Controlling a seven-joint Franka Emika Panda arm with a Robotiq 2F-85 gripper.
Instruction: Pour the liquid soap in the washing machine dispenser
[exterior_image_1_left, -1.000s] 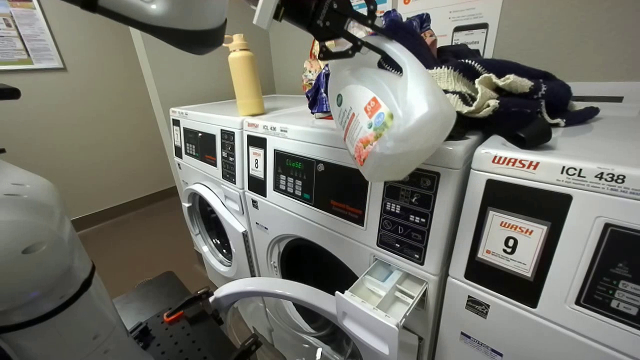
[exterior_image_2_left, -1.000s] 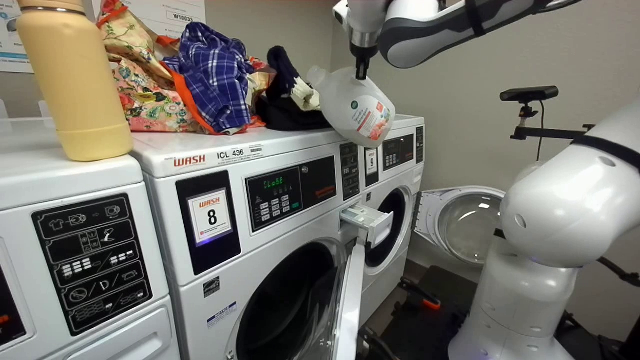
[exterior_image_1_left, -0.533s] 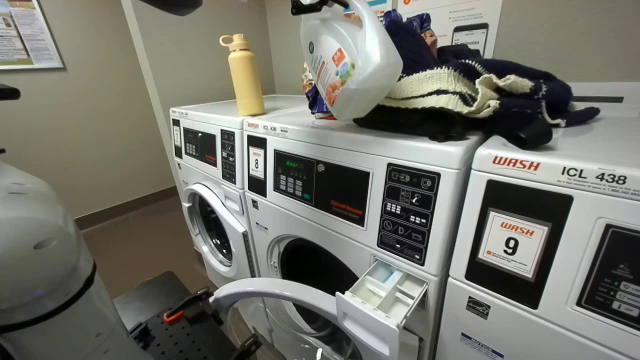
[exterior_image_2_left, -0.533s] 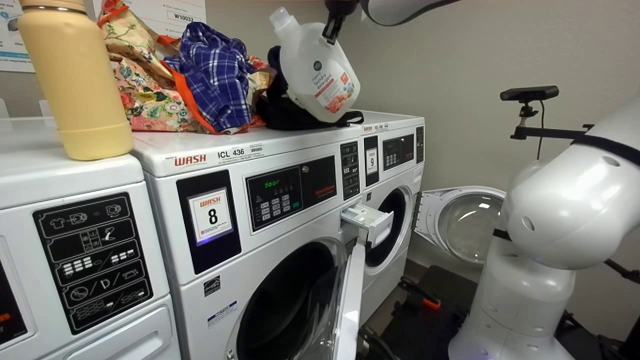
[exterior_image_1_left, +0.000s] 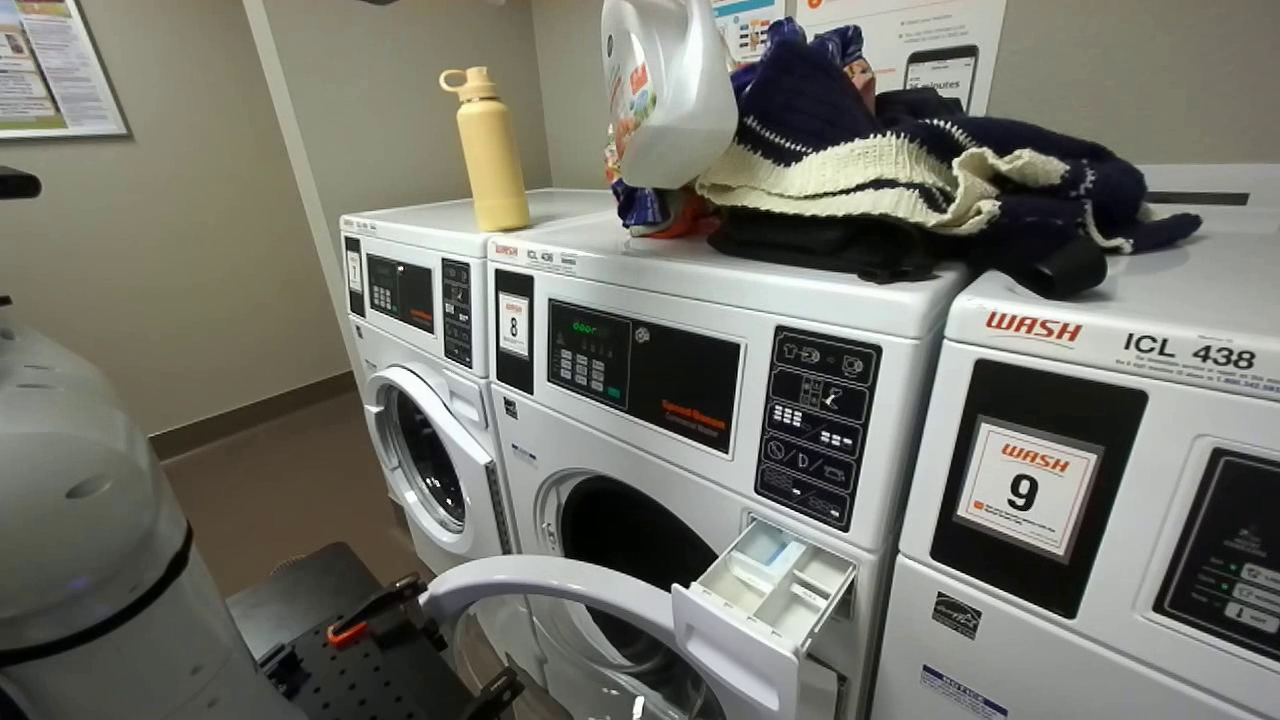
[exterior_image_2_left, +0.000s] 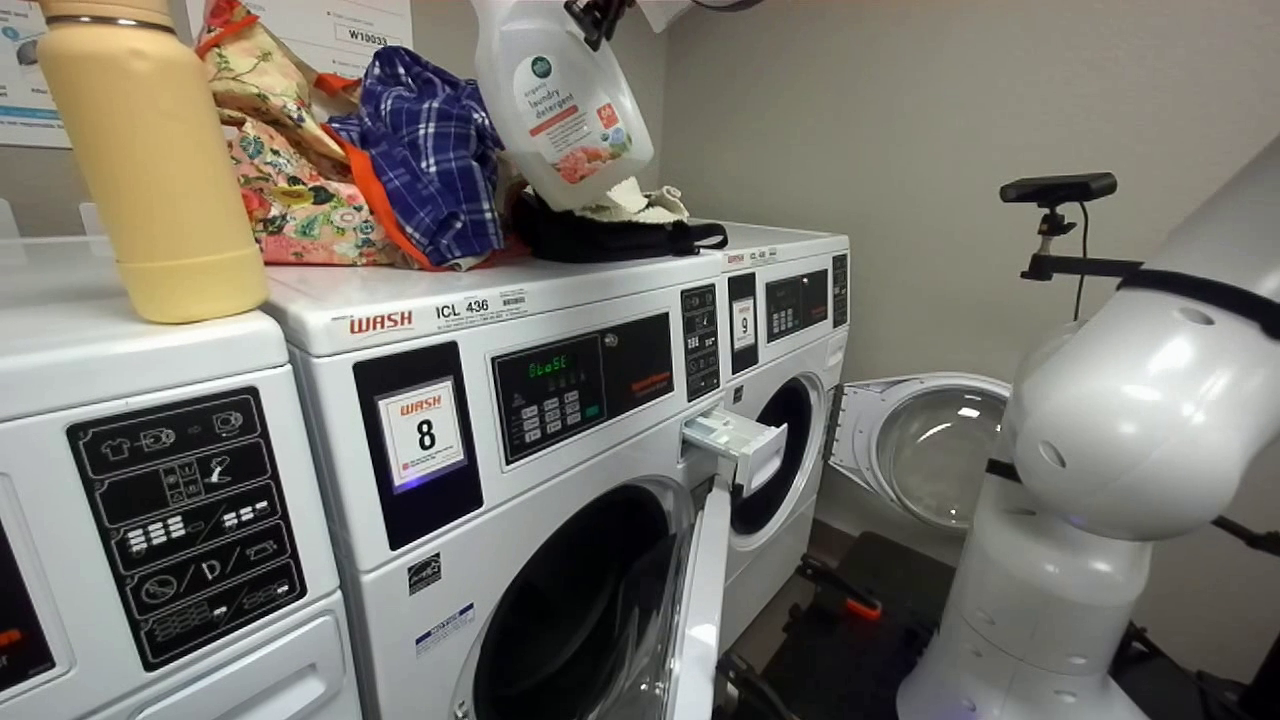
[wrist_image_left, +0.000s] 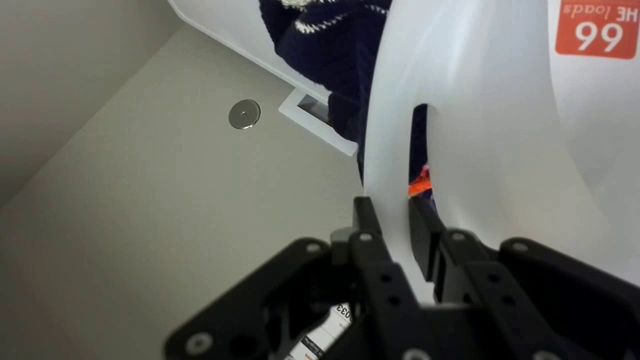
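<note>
The hand (wrist_image_left: 395, 220) grips the translucent jug (exterior_image_2_left: 565, 110) by its handle (wrist_image_left: 387, 145); both exterior views alone show the boxy drawer (exterior_image_1_left: 742, 642).

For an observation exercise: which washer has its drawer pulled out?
Washer 8: its dispenser drawer juts out, while those on washer 9 and the washer under the bottle look shut.

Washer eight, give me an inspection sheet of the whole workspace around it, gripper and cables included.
Surface: top of washer 8, partly covered.
Job's things: detergent jug held tilted above the washer, cap out of view; dispenser drawer pulled open, contents unclear.
Clutter: floral bag, plaid cloth, navy knit, upright yellow bottle.
Gripper: fingers closed on the jug's handle.
Cables: thin cable below mounted camera.
Surroundings: washer 8's door open; washer 9 alongside; poster on the wall.
</note>
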